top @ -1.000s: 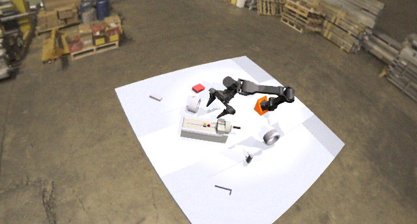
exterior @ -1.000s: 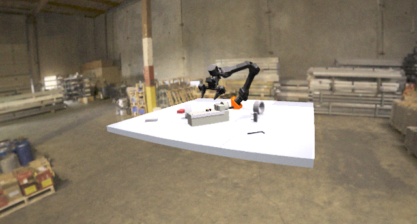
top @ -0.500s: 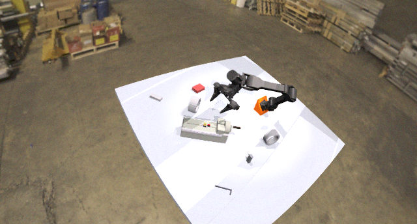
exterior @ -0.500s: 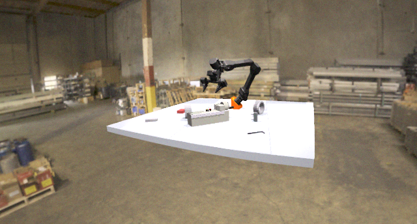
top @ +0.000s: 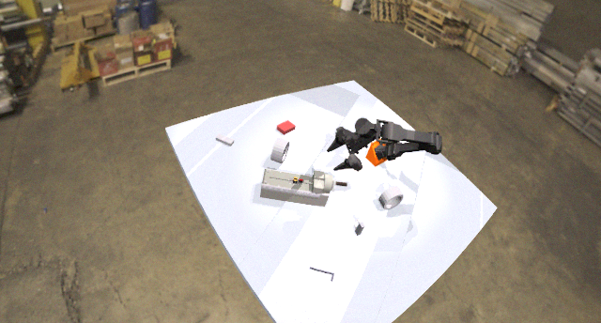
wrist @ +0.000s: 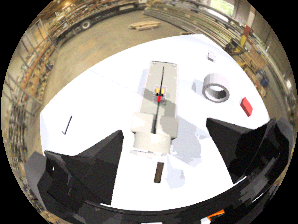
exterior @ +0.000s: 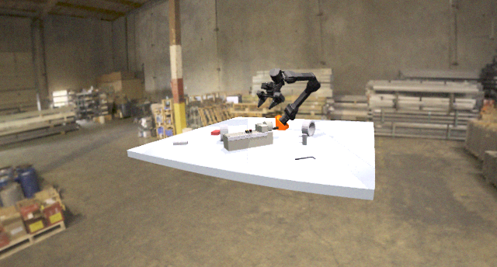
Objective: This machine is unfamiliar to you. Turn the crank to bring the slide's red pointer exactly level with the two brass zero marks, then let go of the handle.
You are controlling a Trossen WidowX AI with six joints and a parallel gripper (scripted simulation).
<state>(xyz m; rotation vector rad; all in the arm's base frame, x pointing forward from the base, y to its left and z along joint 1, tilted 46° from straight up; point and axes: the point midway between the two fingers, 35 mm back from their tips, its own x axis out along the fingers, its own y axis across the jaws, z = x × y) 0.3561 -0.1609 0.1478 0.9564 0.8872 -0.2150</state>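
The machine (top: 286, 192) (exterior: 248, 140) (wrist: 166, 83) is a grey box on the white table (top: 423, 229). Its slide's red pointer (top: 300, 179) (wrist: 160, 96) sits beside small yellow-brass marks; I cannot tell if they are level. A round crank housing (top: 322, 182) (wrist: 153, 139) is at the machine's right end. A short dark handle (top: 341, 184) (wrist: 158, 172) sticks out of it. My gripper (top: 332, 159) (exterior: 265, 105) (wrist: 165, 128) is open and empty. It hangs above the crank end and touches nothing.
A red block (top: 285, 127) (exterior: 215, 132) (wrist: 246, 107), two white rolls (top: 280, 150) (top: 391, 197), a grey bar (top: 224, 140), a small dark block (top: 359, 227) and an Allen key (top: 328, 272) (exterior: 305, 157) lie around the machine. The arm's orange base (top: 376, 154) stands behind it.
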